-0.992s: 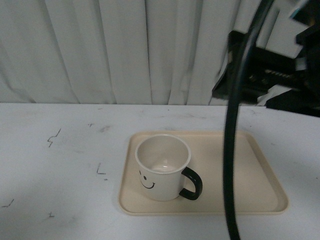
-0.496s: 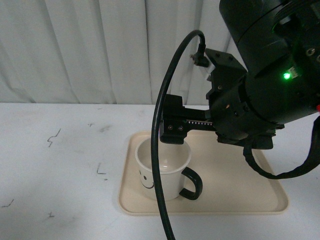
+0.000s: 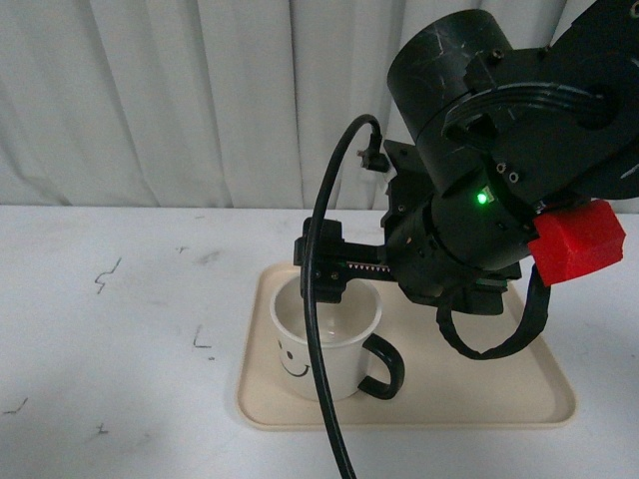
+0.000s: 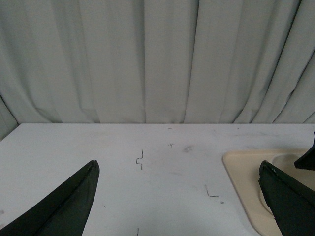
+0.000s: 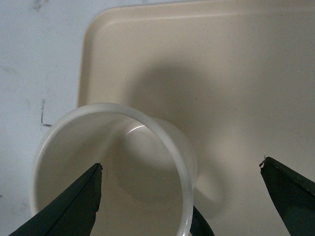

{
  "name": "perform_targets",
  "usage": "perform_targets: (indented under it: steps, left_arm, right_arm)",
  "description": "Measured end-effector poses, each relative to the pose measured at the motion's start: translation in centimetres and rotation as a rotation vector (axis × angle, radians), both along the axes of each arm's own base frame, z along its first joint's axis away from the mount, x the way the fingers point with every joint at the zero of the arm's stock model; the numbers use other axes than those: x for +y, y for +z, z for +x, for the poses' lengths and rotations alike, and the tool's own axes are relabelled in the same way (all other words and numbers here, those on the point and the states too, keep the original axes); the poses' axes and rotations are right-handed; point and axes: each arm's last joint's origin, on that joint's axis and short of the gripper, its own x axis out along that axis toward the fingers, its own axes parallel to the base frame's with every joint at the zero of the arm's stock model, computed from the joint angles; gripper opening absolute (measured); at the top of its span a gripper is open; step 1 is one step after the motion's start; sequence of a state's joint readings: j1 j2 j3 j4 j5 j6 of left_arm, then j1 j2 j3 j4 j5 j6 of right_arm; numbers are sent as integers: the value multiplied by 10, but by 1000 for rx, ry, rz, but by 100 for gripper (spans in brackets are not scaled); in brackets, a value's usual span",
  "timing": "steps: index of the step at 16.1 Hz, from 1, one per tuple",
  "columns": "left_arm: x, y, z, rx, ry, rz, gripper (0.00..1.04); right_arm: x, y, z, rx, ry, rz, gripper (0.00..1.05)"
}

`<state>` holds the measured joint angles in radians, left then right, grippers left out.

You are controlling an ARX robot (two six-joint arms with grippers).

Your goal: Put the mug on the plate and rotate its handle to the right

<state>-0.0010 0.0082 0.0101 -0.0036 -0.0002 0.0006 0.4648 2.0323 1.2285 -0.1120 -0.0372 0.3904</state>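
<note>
The cream-white mug (image 3: 349, 347) with a black smiley face stands upright on the left part of the beige plate (image 3: 519, 394). Its black handle (image 3: 385, 369) points to the right and slightly toward the front. My right gripper (image 5: 180, 164) hangs open just above the mug (image 5: 78, 167). One finger (image 5: 74, 206) is over the mug's mouth, the other (image 5: 290, 196) is over bare plate (image 5: 221, 73), and the rim passes between them. A sliver of the handle (image 5: 199, 223) shows. My left gripper (image 4: 178, 163) is open over bare table, left of the plate (image 4: 241, 169).
The right arm's bulky black body (image 3: 479, 200) with a red block (image 3: 579, 241) hangs over the plate's middle and back. Its black cable (image 3: 318, 399) loops down in front of the mug. A white curtain (image 3: 200, 100) closes the back. The white table (image 3: 120, 329) carries small pen marks.
The right arm has swung in from the upper right and come down over the mug, one finger now above its mouth. Mug and plate have not moved.
</note>
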Motion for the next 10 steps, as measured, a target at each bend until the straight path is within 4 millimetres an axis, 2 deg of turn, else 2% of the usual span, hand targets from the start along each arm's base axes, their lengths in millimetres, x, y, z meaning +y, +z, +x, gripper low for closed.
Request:
perform_targets:
  steps: [1, 2, 4, 5, 7, 9, 10]
  left_arm:
    - [0, 0, 0, 0, 0, 0, 98]
    - [0, 0, 0, 0, 0, 0, 98]
    - [0, 0, 0, 0, 0, 0, 98]
    - [0, 0, 0, 0, 0, 0, 98]
    - [0, 0, 0, 0, 0, 0, 98]
    - [0, 0, 0, 0, 0, 0, 98]
    - [0, 0, 0, 0, 0, 0, 98]
  right_arm:
    - [1, -4, 2, 13, -6, -6, 98]
    - [3, -10, 5, 22, -10, -13, 93]
    - [4, -18, 8, 37, -16, -28, 73]
    - [6, -21, 13, 33, -19, -39, 47]
    - [4, -15, 11, -1, 46, -71, 6]
    - [-22, 19, 7, -163, 150, -112, 3]
    - [-40, 17, 2, -202, 233, -167, 3]
